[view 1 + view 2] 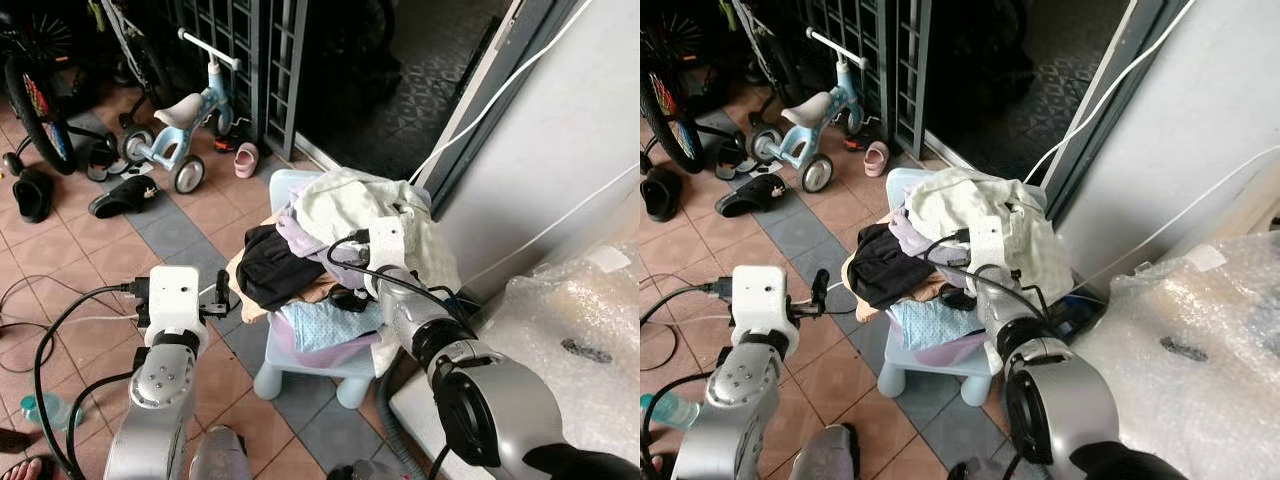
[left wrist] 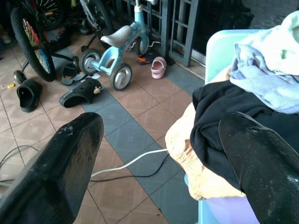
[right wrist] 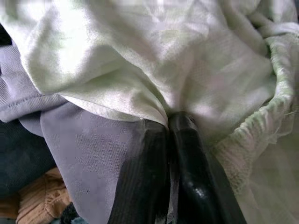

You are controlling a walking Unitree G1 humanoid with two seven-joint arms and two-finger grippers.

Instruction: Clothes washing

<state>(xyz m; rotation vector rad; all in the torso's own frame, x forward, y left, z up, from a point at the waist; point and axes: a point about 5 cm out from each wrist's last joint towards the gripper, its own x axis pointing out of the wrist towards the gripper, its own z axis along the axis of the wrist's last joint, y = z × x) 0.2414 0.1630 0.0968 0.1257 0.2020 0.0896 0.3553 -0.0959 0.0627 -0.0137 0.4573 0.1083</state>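
Pale-green garment (image 3: 154,60) is pinched between the right gripper (image 3: 169,123) fingers atop the chair's (image 1: 300,362) laundry pile; left gripper (image 2: 159,154) waits wide at nine o'clock. Next, likely: lift clear.

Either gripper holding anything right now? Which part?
Right gripper is shut on a fold of the pale green garment atop the pile on the chair. Left gripper is open beside the pile, holding nothing.

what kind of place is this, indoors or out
Likely a home's covered porch or entry area: tiled floor, a child's tricycle and sandals by a metal gate, with a clothes pile on a small chair.
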